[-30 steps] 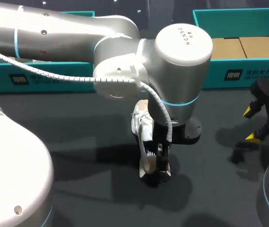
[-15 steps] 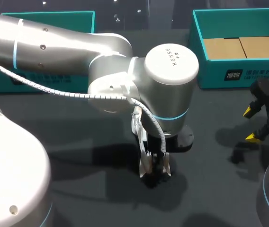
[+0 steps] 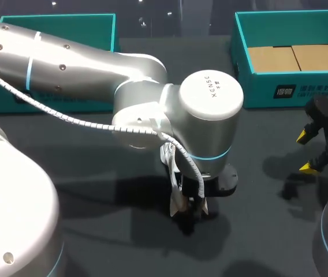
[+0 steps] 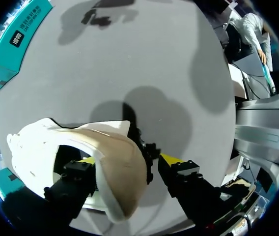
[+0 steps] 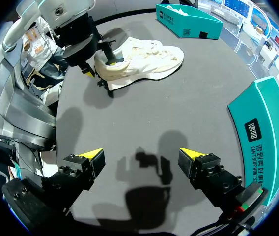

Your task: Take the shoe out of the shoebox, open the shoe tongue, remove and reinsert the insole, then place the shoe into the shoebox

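The shoe (image 4: 36,147) is out of the shoebox (image 3: 256,92) and lies on the tabletop (image 3: 112,242); the box stands well apart from the shoe. Our left claw (image 4: 127,159) stands wide astride the shoe's heel. One finger is down inside the opening and the other is outside, seemingly just clear of the heel wall, so nothing is clamped yet. We judge this placing suits reaching the insole while keeping the heel steady. Our right claw (image 5: 140,153) hangs wide and empty over bare tabletop, well apart from the shoe, which leaves the left claw room.
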You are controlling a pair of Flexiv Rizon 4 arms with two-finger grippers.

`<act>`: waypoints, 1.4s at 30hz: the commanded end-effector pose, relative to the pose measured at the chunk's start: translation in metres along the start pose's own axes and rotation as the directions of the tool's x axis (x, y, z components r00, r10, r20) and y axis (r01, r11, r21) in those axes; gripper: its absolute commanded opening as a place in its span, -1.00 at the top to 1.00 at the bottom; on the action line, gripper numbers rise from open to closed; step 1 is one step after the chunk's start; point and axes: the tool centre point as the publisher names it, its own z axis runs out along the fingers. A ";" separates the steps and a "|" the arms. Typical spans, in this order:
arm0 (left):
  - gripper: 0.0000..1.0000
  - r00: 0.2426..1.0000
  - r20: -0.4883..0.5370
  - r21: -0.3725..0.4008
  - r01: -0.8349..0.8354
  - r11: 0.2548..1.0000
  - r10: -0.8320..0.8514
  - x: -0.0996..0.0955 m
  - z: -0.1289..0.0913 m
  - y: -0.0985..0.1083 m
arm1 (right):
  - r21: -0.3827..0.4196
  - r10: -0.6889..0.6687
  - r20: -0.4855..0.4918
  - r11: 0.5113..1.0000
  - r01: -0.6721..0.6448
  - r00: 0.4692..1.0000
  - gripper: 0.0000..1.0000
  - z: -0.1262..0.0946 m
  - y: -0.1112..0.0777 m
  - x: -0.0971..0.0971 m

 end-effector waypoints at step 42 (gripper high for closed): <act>1.00 0.993 -0.043 0.035 -0.107 0.994 0.109 -0.048 -0.131 0.066 | 0.002 0.000 0.003 1.000 0.000 1.000 -1.00 0.000 0.000 0.002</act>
